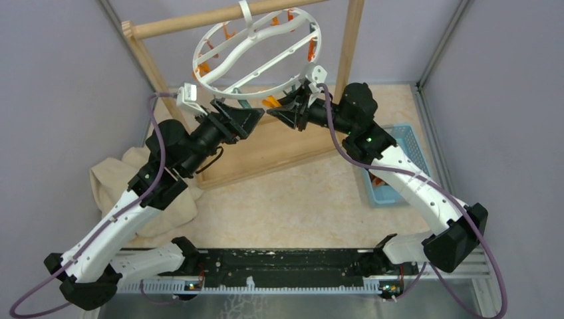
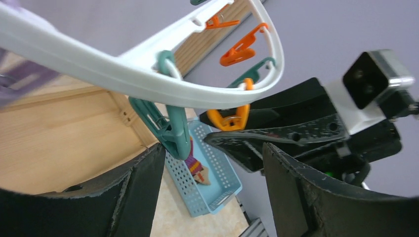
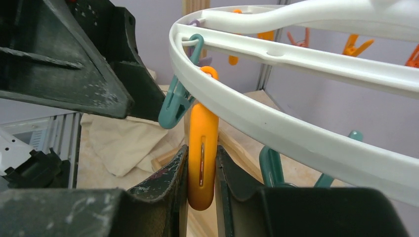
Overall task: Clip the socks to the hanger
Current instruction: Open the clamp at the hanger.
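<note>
Hanger (image 3: 296,133), a white ring with wavy crossbars and orange and teal clips, hung tilted from the wooden rail (image 1: 186,24). The left claw (image 2: 207,158) gaped wide and empty beneath it, while the right claw (image 3: 201,150) pinched an orange clip (image 3: 202,123). The left wrist view showed a blue basket (image 2: 222,170) holding a purple, orange-striped sock (image 2: 195,167).

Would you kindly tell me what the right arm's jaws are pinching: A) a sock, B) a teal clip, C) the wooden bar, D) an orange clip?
D: the right wrist view shows the orange clip squeezed between the jaws, hanging from the hanger.
</note>
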Tool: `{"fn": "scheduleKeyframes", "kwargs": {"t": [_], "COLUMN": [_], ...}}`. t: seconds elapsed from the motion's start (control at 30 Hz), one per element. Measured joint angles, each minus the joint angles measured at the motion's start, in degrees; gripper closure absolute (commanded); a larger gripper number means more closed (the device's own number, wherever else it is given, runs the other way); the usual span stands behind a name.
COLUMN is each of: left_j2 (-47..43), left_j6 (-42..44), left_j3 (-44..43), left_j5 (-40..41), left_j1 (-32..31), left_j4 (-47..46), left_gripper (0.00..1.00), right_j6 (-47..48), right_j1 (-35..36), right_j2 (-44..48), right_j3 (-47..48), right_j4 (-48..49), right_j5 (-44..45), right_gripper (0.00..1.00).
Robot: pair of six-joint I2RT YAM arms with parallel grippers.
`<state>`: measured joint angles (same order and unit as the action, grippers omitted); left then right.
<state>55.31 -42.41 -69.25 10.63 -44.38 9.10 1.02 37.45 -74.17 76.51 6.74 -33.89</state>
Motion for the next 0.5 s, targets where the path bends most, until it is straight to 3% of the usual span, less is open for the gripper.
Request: {"fn": "scheduleKeyframes", "kwargs": {"t": [0.5], "left_j2": [4.2], "left_j6": [-1.8], "left_j3": [0.3], "left_j5": [-2.5], "left_j1": [0.0], "left_j4": [-9.3], "left_gripper": [0.25], "right_j6": [1.1], "right_j1": [0.8], "right_j2": [-1.3], "right_j3": [0.1], "right_j4": [-0.8], "right_j5": [2.2], "right_gripper": [1.00]}}
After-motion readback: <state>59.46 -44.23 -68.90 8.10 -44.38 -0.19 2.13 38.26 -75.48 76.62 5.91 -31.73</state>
